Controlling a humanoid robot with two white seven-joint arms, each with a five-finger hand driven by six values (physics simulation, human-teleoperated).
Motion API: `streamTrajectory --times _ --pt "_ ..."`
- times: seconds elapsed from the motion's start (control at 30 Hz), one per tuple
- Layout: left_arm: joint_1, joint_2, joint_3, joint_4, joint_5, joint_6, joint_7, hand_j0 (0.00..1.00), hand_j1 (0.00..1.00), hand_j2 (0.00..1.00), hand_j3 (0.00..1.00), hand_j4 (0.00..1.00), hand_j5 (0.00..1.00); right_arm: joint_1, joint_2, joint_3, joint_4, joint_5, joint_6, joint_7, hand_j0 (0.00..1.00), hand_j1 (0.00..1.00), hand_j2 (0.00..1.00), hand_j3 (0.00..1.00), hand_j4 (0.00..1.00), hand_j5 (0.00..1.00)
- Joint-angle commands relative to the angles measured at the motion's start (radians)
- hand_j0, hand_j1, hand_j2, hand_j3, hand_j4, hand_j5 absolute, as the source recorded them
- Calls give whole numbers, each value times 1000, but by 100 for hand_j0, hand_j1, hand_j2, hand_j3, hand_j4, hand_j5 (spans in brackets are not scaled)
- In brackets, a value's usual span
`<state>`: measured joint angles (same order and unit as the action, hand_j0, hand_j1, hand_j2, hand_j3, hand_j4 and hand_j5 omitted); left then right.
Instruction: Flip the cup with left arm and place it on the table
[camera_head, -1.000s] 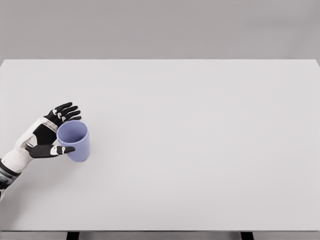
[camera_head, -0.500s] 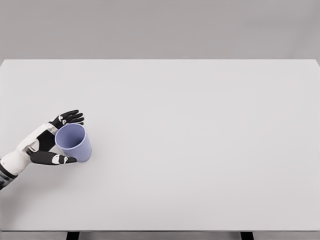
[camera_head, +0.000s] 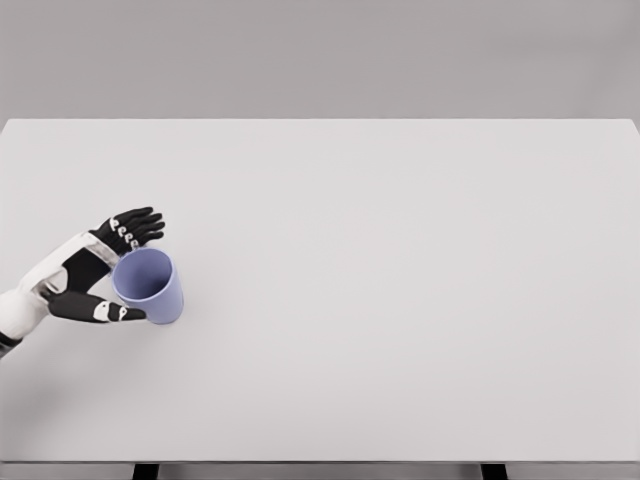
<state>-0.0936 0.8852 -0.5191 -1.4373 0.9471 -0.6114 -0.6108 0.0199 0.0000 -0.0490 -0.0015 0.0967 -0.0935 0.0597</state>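
cup: lavender plastic tumbler (camera_head: 150, 285), table's (camera_head: 400, 250) left side, mouth up
cup axis: vertical, leaning toward 10 o'clock
left hand (camera_head: 100, 275): at cup's 9 o'clock, fingers (camera_head: 135, 226) and thumb spread round it (contact unclear)
right arm: unseen

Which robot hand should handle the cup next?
Left. The left robot hand sits right beside the purple cup, which stands mouth-up on the table, its fingers spread around it. The right arm is out of view.

One cup (camera_head: 150, 286), one table (camera_head: 400, 250)
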Motion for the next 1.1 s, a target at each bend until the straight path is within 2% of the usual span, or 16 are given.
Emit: streamTrajectory --times 0.0,0.07,0.23,0.3,0.37,0.4,0.47,0.53,0.57,0.67,0.7,0.77,0.83,0.9,0.93,1.07 --pt "0 24 22 -23 7 1 0 100 100 100 100 100 100 0 0 0 0 0 0 0 100 100 100 100 100 100" --pt "3 60 40 -49 7 1 0 100 100 100 100 100 100 0 0 0 0 0 0 0 100 100 100 100 100 100" --pt "-6 103 83 -58 7 1 0 100 100 100 100 100 100 0 0 0 0 0 0 0 100 100 100 100 100 100" --pt "-8 156 122 -94 7 1 0 100 100 100 100 100 100 0 0 0 0 0 0 0 100 100 100 100 100 100" --pt "-31 236 129 -127 -11 1 0 100 100 100 100 100 100 0 0 0 0 0 0 0 100 100 100 100 100 100" --pt "-67 259 129 -129 -79 1 0 100 100 100 100 100 100 0 0 0 0 0 0 0 100 100 100 100 100 100" --pt "-86 255 139 -112 -289 1 0 100 100 100 100 100 100 0 0 0 0 0 0 0 100 100 100 100 100 100" --pt "-86 256 157 -109 -353 1 0 100 100 100 100 100 100 0 0 0 0 0 0 0 100 100 100 100 100 100" --pt "-94 256 160 -109 -361 1 0 100 100 100 100 100 100 0 0 0 0 0 0 0 100 100 100 100 100 100" --pt "-153 247 159 -60 -438 1 0 100 100 100 100 100 100 0 0 0 0 0 0 0 100 100 100 100 100 100" --pt "-184 244 157 -22 -488 1 0 100 100 100 100 100 100 0 0 0 0 0 0 0 100 100 100 100 100 100" --pt "-238 198 149 50 -576 1 0 100 100 100 100 100 100 0 0 0 0 0 0 0 100 100 100 100 100 100" --pt "-311 103 139 150 -730 1 0 100 100 100 100 100 100 0 0 0 0 0 0 0 100 100 100 100 100 100" --pt "-353 32 103 207 -838 1 0 100 100 100 100 100 100 0 0 0 0 0 0 0 100 100 100 100 100 100" --pt "-377 12 79 227 -863 1 0 100 100 100 100 100 100 0 0 0 0 0 0 0 100 100 100 100 100 100" --pt "-387 -3 73 253 -861 1 0 100 100 100 100 100 100 0 0 0 0 0 0 -1 100 100 100 100 100 100"
